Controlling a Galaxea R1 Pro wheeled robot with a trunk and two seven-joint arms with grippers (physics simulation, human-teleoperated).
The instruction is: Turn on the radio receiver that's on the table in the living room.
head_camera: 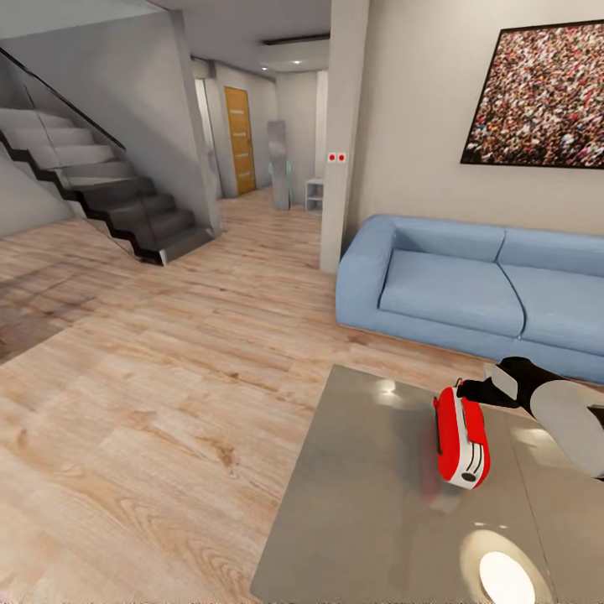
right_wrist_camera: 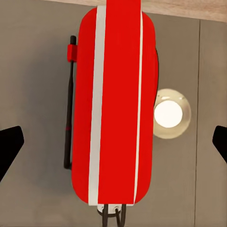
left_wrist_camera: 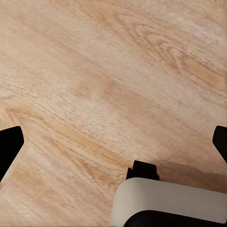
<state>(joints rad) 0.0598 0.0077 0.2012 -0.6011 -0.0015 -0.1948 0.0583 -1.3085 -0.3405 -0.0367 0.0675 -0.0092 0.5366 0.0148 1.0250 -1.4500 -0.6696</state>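
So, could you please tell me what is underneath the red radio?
The radio receiver stands on the table, whose glossy grey top reflects it and a ceiling light. The patch directly beneath the radio is covered.

Nothing here can be read. The radio receiver [head_camera: 460,438] at about four o'clock on the table [head_camera: 361,503] carries plain red and white panels without lettering. The crowd picture [head_camera: 537,94] at two o'clock bears no words.

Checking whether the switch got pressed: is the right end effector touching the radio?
Cannot tell. In the head view the right end effector overlaps the radio receiver's top; in the right wrist view its fingertips flank the radio without visible contact.
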